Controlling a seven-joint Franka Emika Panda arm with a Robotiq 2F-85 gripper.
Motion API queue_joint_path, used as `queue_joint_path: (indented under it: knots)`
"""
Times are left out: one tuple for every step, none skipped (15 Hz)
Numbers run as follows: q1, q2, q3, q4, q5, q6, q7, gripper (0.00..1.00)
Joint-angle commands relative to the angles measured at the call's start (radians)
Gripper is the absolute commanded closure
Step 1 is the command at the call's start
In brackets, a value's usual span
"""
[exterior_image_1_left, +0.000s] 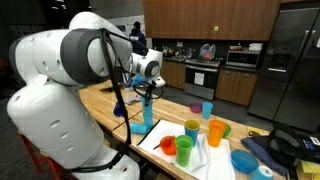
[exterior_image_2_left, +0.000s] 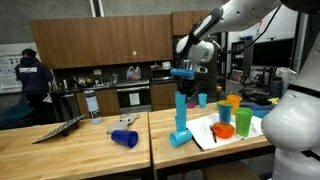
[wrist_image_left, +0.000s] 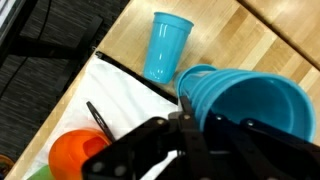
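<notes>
Stretching across the near ground, a pale wooden bench (exterior_image_2_left: 70, 155) carries the things, with a white cloth (wrist_image_left: 115, 95) spread on part of it. Nearest on the cloth in an exterior view stand a green cup (exterior_image_1_left: 183, 143) and an orange bowl (exterior_image_1_left: 184, 152), with a blue bowl (exterior_image_1_left: 243, 160) to their right. One taller orange cup stands just behind them. What they hold cannot be told.

Left of the cloth rises a tower of blue cups (exterior_image_2_left: 181, 112), with another blue cup lying at its foot. Above the tower hangs the pincer (exterior_image_2_left: 187, 66), clamped together on the rim of a teal cup (exterior_image_2_left: 185, 74). Whether this cup touches the tower's top cannot be told. In the wrist view the teal cup (wrist_image_left: 250, 100) tips its open mouth toward the camera and shows a bare inside, while a lighter blue cup (wrist_image_left: 165, 45) lies on its side just past the cloth's edge.

Farther left, a dark blue cup (exterior_image_2_left: 125, 138) lies on its side, and a bottle (exterior_image_2_left: 93, 103) stands behind it. Beyond the bench lies a kitchen with brown cabinets (exterior_image_2_left: 100, 40), an oven (exterior_image_1_left: 203, 72) and a steel fridge (exterior_image_1_left: 290, 60); a person (exterior_image_2_left: 35, 75) stands at the far left.
</notes>
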Motion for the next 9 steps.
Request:
queue_joint_path:
  knots:
    - [-0.003, 0.005, 0.003, 0.005, -0.002, -0.002, -0.001, 0.65]
    - [-0.003, 0.009, 0.003, 0.006, -0.003, -0.001, -0.001, 0.89]
    - [-0.002, 0.011, 0.003, 0.005, -0.003, -0.001, -0.001, 0.84]
    - [-0.002, 0.012, 0.004, 0.005, -0.003, -0.001, 0.0, 0.78]
    - [-0.002, 0.012, 0.004, 0.005, -0.003, -0.001, 0.0, 0.71]
    - [-0.002, 0.012, 0.004, 0.005, -0.003, -0.001, 0.0, 0.66]
    - [-0.002, 0.013, 0.004, 0.005, -0.003, -0.001, 0.0, 0.65]
    - [-0.002, 0.013, 0.004, 0.005, -0.003, -0.001, 0.0, 0.65]
    - [-0.002, 0.013, 0.004, 0.005, -0.003, -0.001, 0.0, 0.65]
